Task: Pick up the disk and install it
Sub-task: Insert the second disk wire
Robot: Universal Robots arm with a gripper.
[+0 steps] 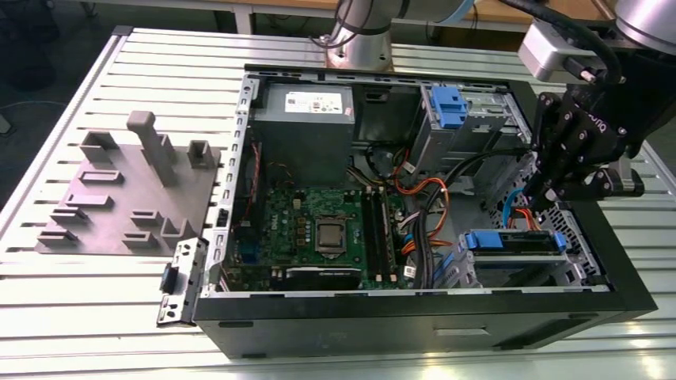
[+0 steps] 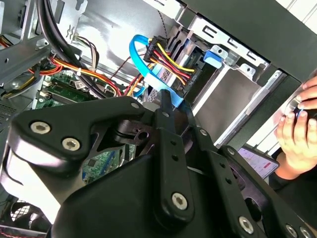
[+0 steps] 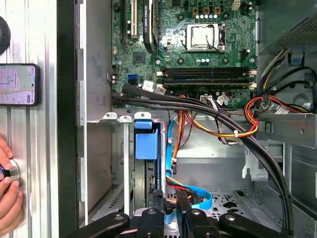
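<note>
The disk (image 1: 512,241) lies in the drive bay at the exterior view's lower right corner of the open computer case (image 1: 423,305), with its blue carrier on top. In the first wrist view the blue carrier (image 3: 147,144) sits between the bay's metal walls, and the dark drive body runs toward my gripper (image 3: 170,212). Red, yellow and blue cables (image 2: 166,57) reach the drive's end. My gripper (image 1: 545,198) hangs just above that cabled end, fingers slightly open. A thin strip of blue shows at the fingertips (image 2: 164,101).
A motherboard (image 1: 317,229) and a grey power supply (image 1: 306,119) occupy the case's left half. Thick black and orange cables (image 3: 223,121) cross beside the bay. A grey fixture plate (image 1: 127,198) lies on the slatted table. A person's hand (image 3: 7,191) and a phone (image 3: 19,84) sit outside the case.
</note>
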